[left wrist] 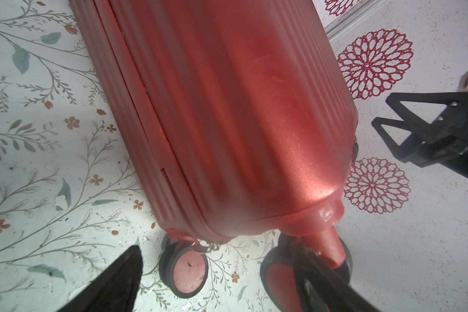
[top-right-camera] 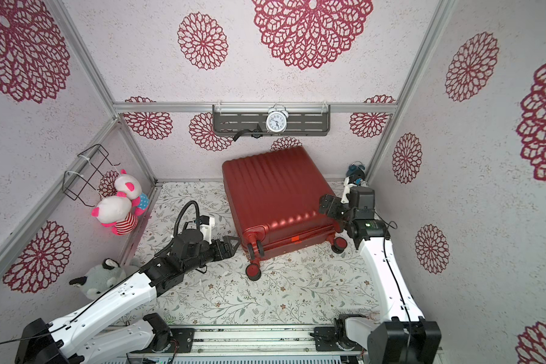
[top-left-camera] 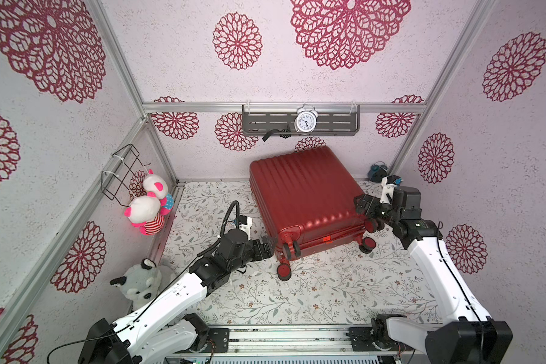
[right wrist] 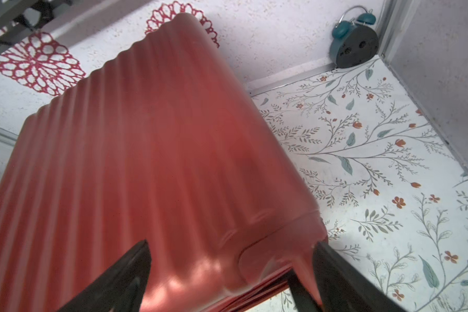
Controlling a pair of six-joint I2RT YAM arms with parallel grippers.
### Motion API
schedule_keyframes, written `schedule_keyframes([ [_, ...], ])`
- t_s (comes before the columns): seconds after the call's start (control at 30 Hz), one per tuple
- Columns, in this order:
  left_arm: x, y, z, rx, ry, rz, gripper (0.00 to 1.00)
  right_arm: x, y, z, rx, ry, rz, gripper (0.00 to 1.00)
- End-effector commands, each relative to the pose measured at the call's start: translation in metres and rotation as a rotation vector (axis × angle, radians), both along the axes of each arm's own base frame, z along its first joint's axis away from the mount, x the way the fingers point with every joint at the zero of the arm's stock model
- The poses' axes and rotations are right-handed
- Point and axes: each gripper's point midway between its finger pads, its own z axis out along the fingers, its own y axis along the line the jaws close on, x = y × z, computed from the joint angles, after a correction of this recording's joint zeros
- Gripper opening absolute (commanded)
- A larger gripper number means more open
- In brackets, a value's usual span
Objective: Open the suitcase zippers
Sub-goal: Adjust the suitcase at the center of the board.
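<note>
White textured walls [top-left-camera: 265,78] with red floral medallions [top-left-camera: 237,41] stand in aluminium framing [top-left-camera: 202,107]. The floor [top-left-camera: 312,293] has a leafy flower print. At 12 o'clock a grey shelf [top-left-camera: 328,126] carries a white alarm clock [top-left-camera: 305,120]. At 9 o'clock hangs a black wire basket [top-left-camera: 120,173].

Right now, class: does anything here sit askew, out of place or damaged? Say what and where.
The suitcase lies flat but skewed, at an angle to the back wall. A teal alarm clock stands on the floor in the far right corner, showing only its back. Nothing looks spilled.
</note>
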Motion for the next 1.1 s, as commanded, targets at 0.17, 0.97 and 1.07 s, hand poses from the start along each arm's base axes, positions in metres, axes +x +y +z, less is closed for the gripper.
schedule_keyframes([
  [0.17,-0.003,0.009,0.009,-0.027,-0.051,0.023,0.91,0.031,0.001,0.0,0.209,-0.038,0.129,0.95],
  [0.97,0.006,0.025,0.021,0.018,-0.035,0.013,0.94,-0.076,0.099,-0.083,0.243,0.088,0.415,0.87],
  [1.07,0.007,0.031,0.021,0.019,-0.033,0.026,0.94,-0.086,0.072,-0.089,0.136,0.075,0.272,0.89],
])
